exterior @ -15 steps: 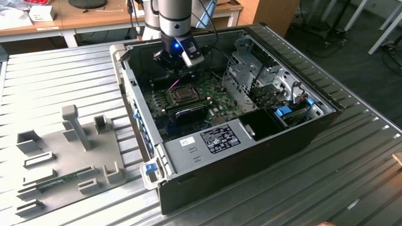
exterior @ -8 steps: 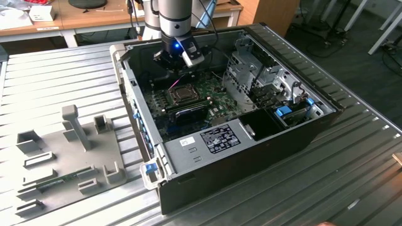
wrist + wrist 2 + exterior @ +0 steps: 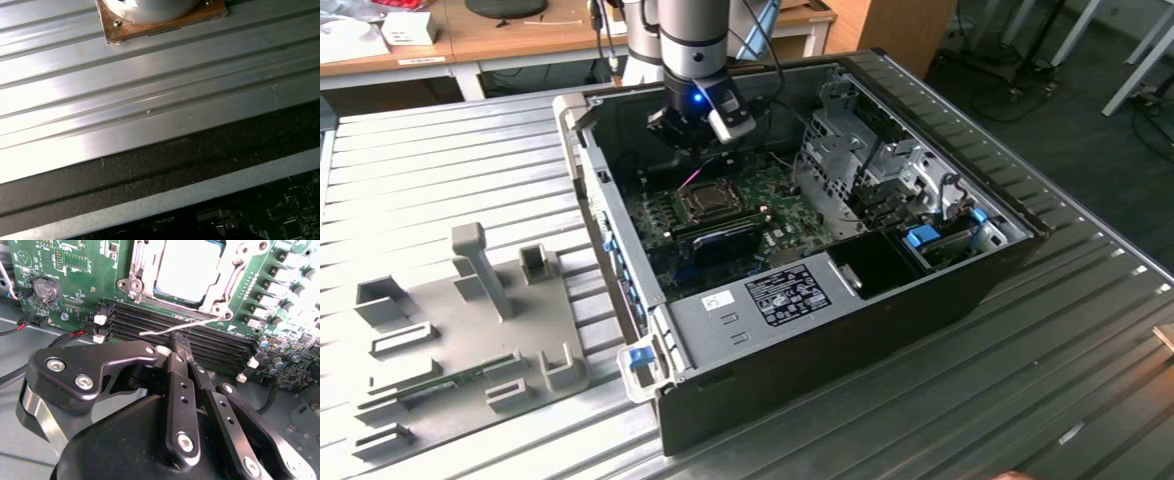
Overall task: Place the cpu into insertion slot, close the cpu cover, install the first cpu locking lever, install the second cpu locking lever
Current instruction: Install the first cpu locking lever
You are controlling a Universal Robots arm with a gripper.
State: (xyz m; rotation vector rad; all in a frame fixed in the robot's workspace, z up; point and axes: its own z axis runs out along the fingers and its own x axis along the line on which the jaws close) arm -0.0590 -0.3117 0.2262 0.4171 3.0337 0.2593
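Two fingers (image 3: pixel 179 354) pressed together, empty, tips just beside locking lever (image 3: pixel 195 323) at cpu cover (image 3: pixel 141 267) edge

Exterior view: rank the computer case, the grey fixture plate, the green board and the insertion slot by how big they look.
1. computer case
2. grey fixture plate
3. green board, partly hidden by the case
4. insertion slot

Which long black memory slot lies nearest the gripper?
The innermost memory slot, on the row's side next to the cpu; the gripper hangs closest to it.
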